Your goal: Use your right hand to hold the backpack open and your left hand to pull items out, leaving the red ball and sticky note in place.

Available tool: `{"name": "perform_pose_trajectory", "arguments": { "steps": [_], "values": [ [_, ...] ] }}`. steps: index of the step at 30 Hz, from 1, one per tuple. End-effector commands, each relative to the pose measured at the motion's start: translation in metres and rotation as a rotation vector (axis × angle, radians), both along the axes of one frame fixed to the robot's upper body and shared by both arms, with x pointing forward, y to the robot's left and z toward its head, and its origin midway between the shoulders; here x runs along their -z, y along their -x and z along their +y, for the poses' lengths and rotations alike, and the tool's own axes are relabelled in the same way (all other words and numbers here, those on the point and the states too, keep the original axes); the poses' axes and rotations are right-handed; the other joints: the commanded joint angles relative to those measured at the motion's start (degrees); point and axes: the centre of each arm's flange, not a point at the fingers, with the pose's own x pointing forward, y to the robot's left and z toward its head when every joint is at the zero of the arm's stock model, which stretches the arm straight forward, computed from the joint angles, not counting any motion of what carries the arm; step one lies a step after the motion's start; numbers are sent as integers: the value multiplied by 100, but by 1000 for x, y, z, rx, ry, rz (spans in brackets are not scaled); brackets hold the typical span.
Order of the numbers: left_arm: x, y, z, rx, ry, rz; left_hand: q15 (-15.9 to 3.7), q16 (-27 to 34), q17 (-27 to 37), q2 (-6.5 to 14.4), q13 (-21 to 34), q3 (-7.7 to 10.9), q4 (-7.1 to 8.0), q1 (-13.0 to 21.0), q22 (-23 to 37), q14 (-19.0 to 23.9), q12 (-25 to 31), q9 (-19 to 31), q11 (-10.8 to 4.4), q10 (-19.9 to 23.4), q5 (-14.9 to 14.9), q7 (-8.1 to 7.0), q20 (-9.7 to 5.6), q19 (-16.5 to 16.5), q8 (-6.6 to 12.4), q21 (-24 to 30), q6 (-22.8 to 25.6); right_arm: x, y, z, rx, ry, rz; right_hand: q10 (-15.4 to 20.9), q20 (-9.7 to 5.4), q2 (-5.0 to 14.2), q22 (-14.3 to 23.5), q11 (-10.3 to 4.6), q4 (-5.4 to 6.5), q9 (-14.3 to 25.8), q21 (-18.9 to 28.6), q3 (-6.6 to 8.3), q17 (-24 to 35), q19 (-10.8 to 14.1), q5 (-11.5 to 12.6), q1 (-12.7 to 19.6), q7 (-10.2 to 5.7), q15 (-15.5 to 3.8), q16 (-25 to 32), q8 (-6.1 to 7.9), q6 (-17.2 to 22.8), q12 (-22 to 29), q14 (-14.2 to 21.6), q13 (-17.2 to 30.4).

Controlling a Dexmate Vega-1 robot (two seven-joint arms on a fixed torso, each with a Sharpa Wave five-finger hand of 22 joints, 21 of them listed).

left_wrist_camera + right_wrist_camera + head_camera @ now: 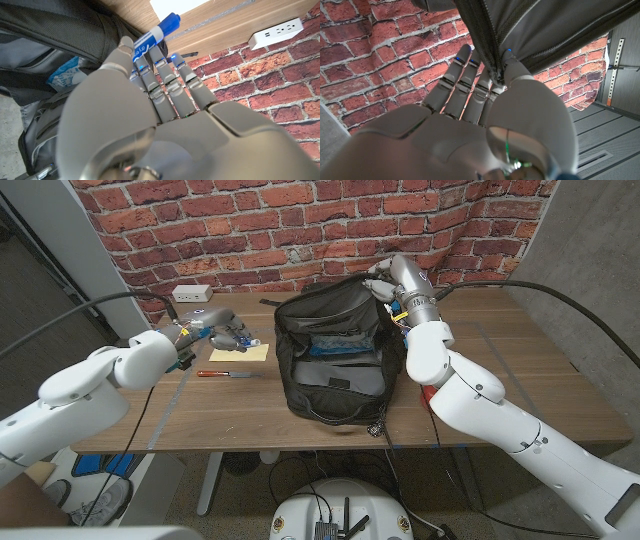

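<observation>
Two robot hands are engaged. The right robot hand [392, 280] pinches the zippered rim of the black backpack [330, 345], which stands open at bench [520, 370] centre. The fabric is soft and limp, so it will likely sag if released; grip at the stiffer zipper seam. The left robot hand [215, 328], at 9 o'clock of the backpack, holds a blue marker [156, 34] above a yellow sticky note [252, 351]. The marker looks light, rigid and smooth; hold its barrel.

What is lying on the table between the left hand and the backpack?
In the head view, a yellow sticky note and a red-handled tool lie between the left hand, holding a blue marker, and the backpack.
</observation>
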Motion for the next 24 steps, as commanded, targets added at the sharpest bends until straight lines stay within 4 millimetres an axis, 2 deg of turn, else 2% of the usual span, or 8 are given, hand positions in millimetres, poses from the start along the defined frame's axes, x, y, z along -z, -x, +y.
{"name": "perform_pose_trajectory", "arguments": {
  "steps": [1,24],
  "values": [
    [14,-6,5,-7,8,50,-341,15,20,112,48,85,55,-40,15,43,21,25,-25,52,37,-1,-780,56,43,-7,49,15,12,1,21,-33,-4,0,-729,54,10,-38,34,12,23,9,22,-41,38,-18,-4,-616,-14,31,24,13,29,22],
    [38,-14,4,-51,-60,127,-340,13,19,117,49,97,57,-57,13,45,26,27,-24,63,38,0,-783,56,48,-11,67,37,27,-5,45,-23,-9,-34,-727,51,7,-37,44,15,42,3,34,-53,44,-53,-34,-611,-41,27,13,-7,16,32]
  ]
}}
